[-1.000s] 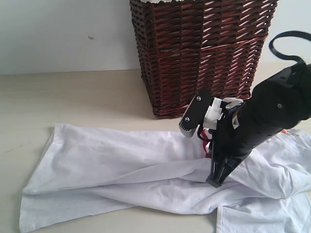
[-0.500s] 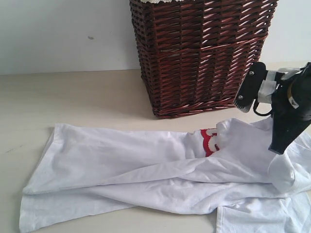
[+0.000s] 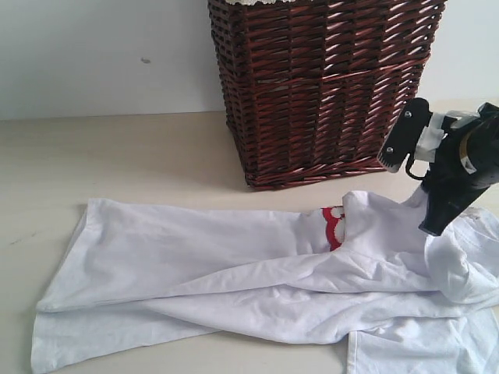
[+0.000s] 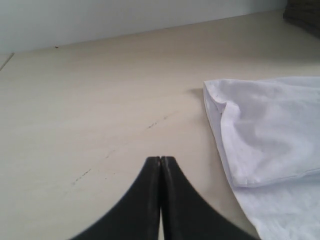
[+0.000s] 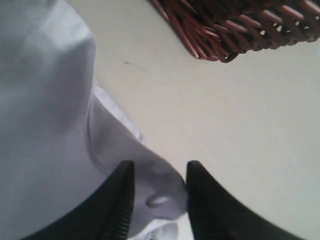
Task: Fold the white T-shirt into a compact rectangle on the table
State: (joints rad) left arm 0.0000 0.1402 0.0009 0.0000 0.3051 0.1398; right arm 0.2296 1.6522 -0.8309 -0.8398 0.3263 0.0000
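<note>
One white T-shirt (image 3: 234,265) on the table (image 3: 117,156), sprawled in long soft folds across the lower half of the exterior view, from about 8 o'clock through 6 to 4 o'clock. Hem end lying flat at 8 o'clock. Cloth rumpled and raised in a low peak toward 3 to 4 o'clock. Patch of red-outlined lettering (image 3: 334,226) peeping from a fold at roughly 4 o'clock. Loose lower flap running off the frame at 5 o'clock.

Right gripper (image 5: 159,172) at the raised end of the shirt, at 3 o'clock in the exterior view. Black fingers (image 5: 117,200) parted, not clamped. Small rounded bunch of the shirt's cloth between them, brushing the inner face of one finger, seemingly loose rather than pinched. Black right arm (image 3: 468,156) slanting down to that spot, lower fingertip just above the fabric.

Left gripper (image 4: 160,161) with jaws pressed fully together, nothing between them, well above bare table. Corner of the shirt's hem end near it, apart from the tips, no contact.

Dark brown wicker basket (image 3: 320,93) upright on the table at 12 to 1 o'clock, close behind the shirt. Pale wall (image 3: 101,54) beyond, from 9 to 12 o'clock.
</note>
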